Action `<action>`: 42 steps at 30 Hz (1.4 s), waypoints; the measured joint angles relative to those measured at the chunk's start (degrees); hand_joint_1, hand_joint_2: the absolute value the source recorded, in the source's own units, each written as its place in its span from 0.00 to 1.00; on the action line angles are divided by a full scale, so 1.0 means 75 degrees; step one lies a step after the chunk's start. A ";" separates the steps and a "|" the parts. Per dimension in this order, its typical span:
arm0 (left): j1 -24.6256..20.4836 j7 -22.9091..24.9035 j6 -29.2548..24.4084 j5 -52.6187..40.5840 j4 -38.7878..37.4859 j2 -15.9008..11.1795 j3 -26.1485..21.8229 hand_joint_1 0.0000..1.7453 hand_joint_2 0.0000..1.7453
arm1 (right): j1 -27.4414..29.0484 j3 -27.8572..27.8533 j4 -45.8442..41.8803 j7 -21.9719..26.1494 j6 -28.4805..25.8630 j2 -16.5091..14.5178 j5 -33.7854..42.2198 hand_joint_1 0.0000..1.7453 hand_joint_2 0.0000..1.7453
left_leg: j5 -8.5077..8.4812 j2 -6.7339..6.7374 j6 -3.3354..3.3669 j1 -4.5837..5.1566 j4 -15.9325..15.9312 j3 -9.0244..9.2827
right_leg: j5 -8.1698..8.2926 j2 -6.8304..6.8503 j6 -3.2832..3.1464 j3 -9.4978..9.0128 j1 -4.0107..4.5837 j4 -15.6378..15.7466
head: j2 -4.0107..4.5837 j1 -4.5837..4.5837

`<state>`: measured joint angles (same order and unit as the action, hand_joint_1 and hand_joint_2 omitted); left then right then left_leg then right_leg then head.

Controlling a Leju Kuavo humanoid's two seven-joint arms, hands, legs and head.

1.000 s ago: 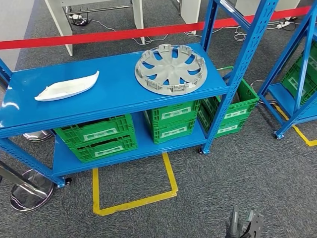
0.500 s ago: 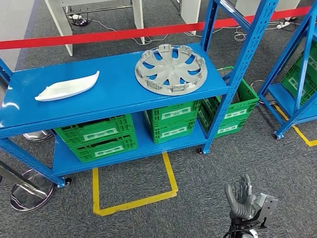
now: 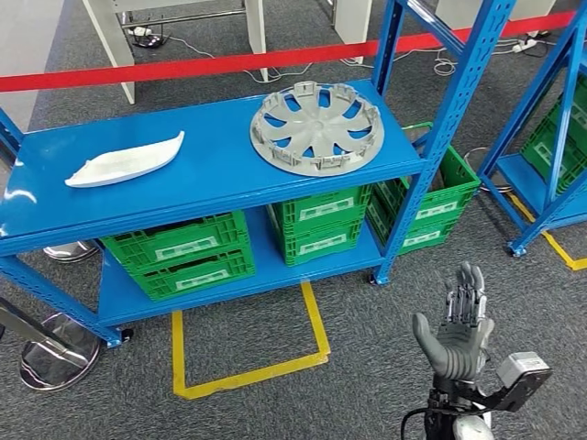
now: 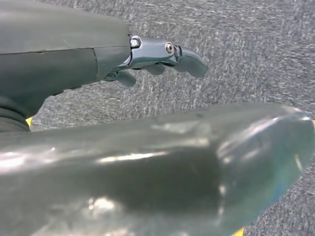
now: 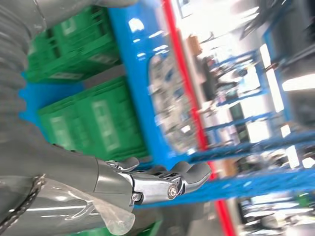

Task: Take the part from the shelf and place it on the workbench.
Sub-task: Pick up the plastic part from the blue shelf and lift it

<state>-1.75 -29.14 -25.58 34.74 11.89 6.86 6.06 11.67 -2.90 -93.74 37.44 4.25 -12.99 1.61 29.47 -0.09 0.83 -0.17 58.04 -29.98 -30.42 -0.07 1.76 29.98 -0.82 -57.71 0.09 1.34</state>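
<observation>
A grey wheel cover (image 3: 316, 127) lies flat on the right half of the blue shelf's top board (image 3: 207, 174); in the right wrist view the wheel cover (image 5: 169, 105) appears blurred on that board. A white curved trim part (image 3: 125, 162) lies on the left half. My right hand (image 3: 457, 330) is raised over the carpet at the lower right, well below and in front of the shelf, fingers upright and apart, holding nothing. In the right wrist view the right hand (image 5: 148, 182) points toward the shelf. My left hand (image 4: 156, 54) hangs over grey carpet, fingers extended, empty.
Green crates (image 3: 182, 255) fill the shelf's lower board, and more green crates (image 3: 429, 206) stand beside its right post (image 3: 443, 119). A red barrier tape (image 3: 207, 64) runs behind. Yellow floor marking (image 3: 249, 371) frames the carpet in front. A second blue rack (image 3: 554, 137) stands at the right.
My right hand has risen from the bottom edge into fuller view, fingers spread upward. The shelf and both parts have not moved.
</observation>
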 joint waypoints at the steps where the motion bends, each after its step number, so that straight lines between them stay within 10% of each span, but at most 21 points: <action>1: -0.0006 -0.0007 0.0020 -0.0027 0.0000 0.0001 0.0014 0.00 0.00 | 0.0038 0.0160 -0.0226 0.0026 -0.0074 0.0028 -0.0029 0.00 0.00 | -0.0065 0.0011 0.0036 -0.0021 -0.0133 0.0056 | -0.0021 0.0002 0.0023 0.0007 0.0007 0.0000 | 0.0000 0.0007; 6: -0.0029 0.0090 0.0310 -0.0146 -0.0011 -0.0003 0.0093 0.00 0.00 | 0.0265 0.1036 -0.1001 0.0108 -0.0426 0.0355 -0.0030 0.00 0.00 | -0.0202 0.0047 0.0098 -0.0086 -0.0420 0.0174 | -0.0767 0.0003 0.0150 0.0906 -0.0047 -0.1690 | 0.0000 0.0043; 8: -0.0027 0.0187 0.0464 -0.0218 -0.0024 0.0004 0.0135 0.00 0.00 | 0.0429 0.1362 -0.1062 0.0075 -0.0616 0.0537 -0.0014 0.00 0.00 | -0.0160 0.0039 0.0041 -0.0125 -0.0390 0.0189 | -0.0523 0.0010 0.0233 0.0993 -0.0106 -0.1707 | 0.0000 0.0043; 11: -0.0032 0.0278 0.0555 -0.0375 -0.0038 -0.0009 0.0211 0.00 0.00 | 0.0621 0.1777 -0.1063 -0.0041 -0.1056 0.0825 -0.0156 0.00 0.00 | 0.0003 0.0021 -0.0163 -0.0183 -0.0190 0.0170 | 0.0135 0.0032 0.0365 0.0480 -0.0196 -0.0485 | 0.0000 0.0091; 17: -0.0055 0.0318 0.0531 -0.0522 -0.0058 -0.0042 0.0286 0.00 0.00 | 0.0886 0.2317 -0.1162 -0.0101 -0.1712 0.1103 -0.0757 0.00 0.00 | 0.0268 0.0023 -0.0373 -0.0167 0.0203 -0.0005 | 0.0067 0.0008 0.0013 0.0388 -0.0184 -0.0313 | 0.0000 0.0022; 22: -0.0057 0.0318 0.0530 -0.0549 -0.0063 -0.0041 0.0302 0.00 0.00 | 0.0908 0.2495 -0.1207 -0.0141 -0.1784 0.1180 -0.0816 0.00 0.00 | 0.1037 0.0023 -0.0310 -0.0146 0.2243 -0.1029 | 0.0025 0.0017 -0.0145 0.0352 -0.0073 -0.0309 | 0.0000 -0.0004; 27: -0.0067 0.0318 0.0527 -0.0549 -0.0068 -0.0056 0.0310 0.00 0.00 | 0.0908 0.2574 -0.1256 -0.0157 -0.1790 0.1215 -0.0830 0.00 0.00 | -0.0067 0.0015 0.0042 0.0035 0.0583 -0.0449 | -0.0017 -0.0022 -0.0168 0.0271 0.0038 -0.0306 | 0.0000 0.0003; 32: -0.0070 0.0318 0.0523 -0.0552 -0.0076 -0.0052 0.0346 0.00 0.00 | 0.0912 0.2602 -0.1290 -0.0161 -0.1790 0.1252 -0.0830 0.00 0.00 | -0.0125 0.0020 0.0076 0.0036 0.0134 -0.0321 | -0.0079 -0.0005 -0.0002 0.0369 0.0033 -0.0353 | 0.0000 0.0020; 37: -0.0071 0.0318 0.0521 -0.0550 -0.0078 -0.0050 0.0354 0.00 0.00 | 0.0940 0.2605 -0.1312 -0.0165 -0.1790 0.1319 -0.0830 0.00 0.00 | -0.0175 0.0033 0.0107 0.0013 0.0056 -0.0309 | -0.0888 0.0001 0.0120 0.1218 0.0020 -0.2128 | 0.0000 0.0036; 42: -0.0073 0.0318 0.0522 -0.0552 -0.0082 -0.0040 0.0356 0.00 0.00 | 0.0944 0.2606 -0.1317 -0.0170 -0.1792 0.1342 -0.0830 0.00 0.00 | -0.0151 0.0028 0.0045 0.0044 0.0087 -0.0280 | 0.0021 0.0018 0.0069 0.0387 0.0021 -0.0475 | 0.0000 0.0036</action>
<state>-2.30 -26.75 -21.66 30.60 11.28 6.56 8.73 18.75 16.64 -103.61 36.16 -9.20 -2.93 -4.61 28.34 0.12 1.17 0.16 58.69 -32.09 -30.26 0.06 2.28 32.88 -0.67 -61.28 0.09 1.61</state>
